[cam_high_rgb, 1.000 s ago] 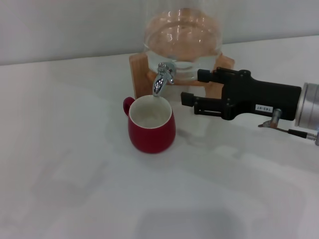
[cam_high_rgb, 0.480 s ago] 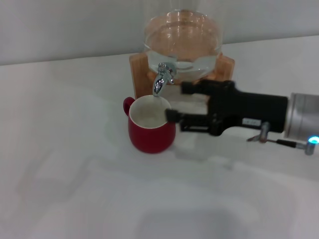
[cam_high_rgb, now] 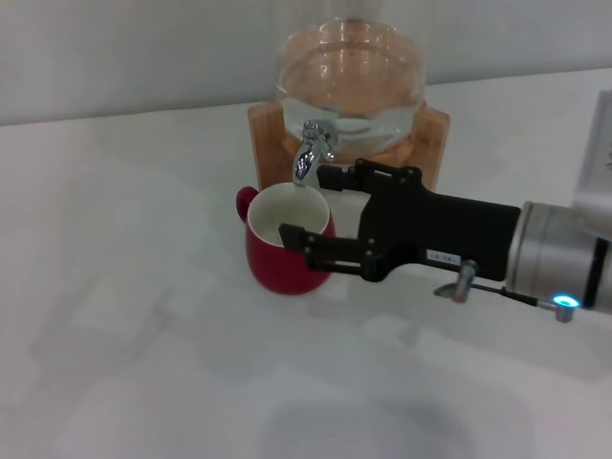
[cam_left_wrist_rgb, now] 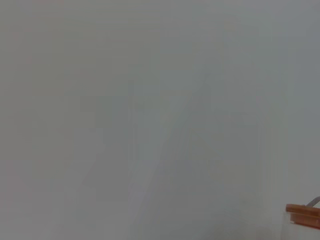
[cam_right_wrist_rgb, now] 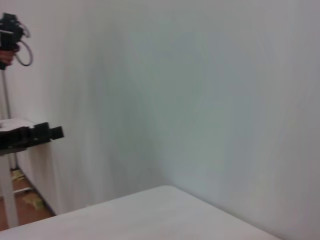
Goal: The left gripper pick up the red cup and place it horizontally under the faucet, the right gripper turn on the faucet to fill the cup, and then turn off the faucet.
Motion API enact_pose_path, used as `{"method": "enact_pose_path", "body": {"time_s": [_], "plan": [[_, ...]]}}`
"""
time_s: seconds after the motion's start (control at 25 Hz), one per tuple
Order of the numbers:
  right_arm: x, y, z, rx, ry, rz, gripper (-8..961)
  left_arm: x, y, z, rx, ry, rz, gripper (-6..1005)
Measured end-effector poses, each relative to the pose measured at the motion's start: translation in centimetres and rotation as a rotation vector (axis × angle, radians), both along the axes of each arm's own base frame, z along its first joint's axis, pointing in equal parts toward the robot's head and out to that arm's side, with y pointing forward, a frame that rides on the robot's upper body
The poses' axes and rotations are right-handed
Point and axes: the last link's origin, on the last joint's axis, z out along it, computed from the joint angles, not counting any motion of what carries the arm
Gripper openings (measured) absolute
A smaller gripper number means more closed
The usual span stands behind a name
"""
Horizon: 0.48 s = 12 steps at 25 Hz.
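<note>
Head view: the glossy red ceramic cup [cam_high_rgb: 287, 244] stands upright on the white table [cam_high_rgb: 143, 335], its white inside directly under the spout of the small chrome faucet [cam_high_rgb: 311, 148] on the clear glass jar [cam_high_rgb: 349, 81], which sits in a wooden stand [cam_high_rgb: 273, 129]. The black two-jaw right gripper [cam_high_rgb: 311, 206] reaches in from the right, jaws spread, one by the faucet, the other over the cup's right rim. That lower jaw could nudge or tip the cup as the gripper goes for the lever.

Left wrist view: blank wall and a sliver of wooden stand; the left gripper is not visible.

Right wrist view: wall and table corner, and a black gripper at the left edge.
</note>
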Motion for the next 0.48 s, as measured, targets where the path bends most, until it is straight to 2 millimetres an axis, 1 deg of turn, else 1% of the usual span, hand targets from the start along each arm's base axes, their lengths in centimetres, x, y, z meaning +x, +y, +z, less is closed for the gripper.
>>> {"method": "enact_pose_path", "body": {"time_s": [0.08,0.2,0.28,0.48], "plan": [[0.0,0.2,-0.9,0.009,0.006,-0.041,796,0.0,0.1,0.0,0.001,0.001,-0.002,890],[-0.1,0.3,-1.4,0.011,0.003,-0.053,795,0.0,0.3,0.0,0.003,0.002,0.002,890],[-0.5,0.4,-2.3,0.012,-0.003,-0.063,795,0.0,0.4,0.0,0.005,0.002,0.007,890],[-0.7,0.8,-2.7,0.019,0.001,-0.072,795,-0.1,0.5,0.0,0.008,0.003,0.014,889]]}}
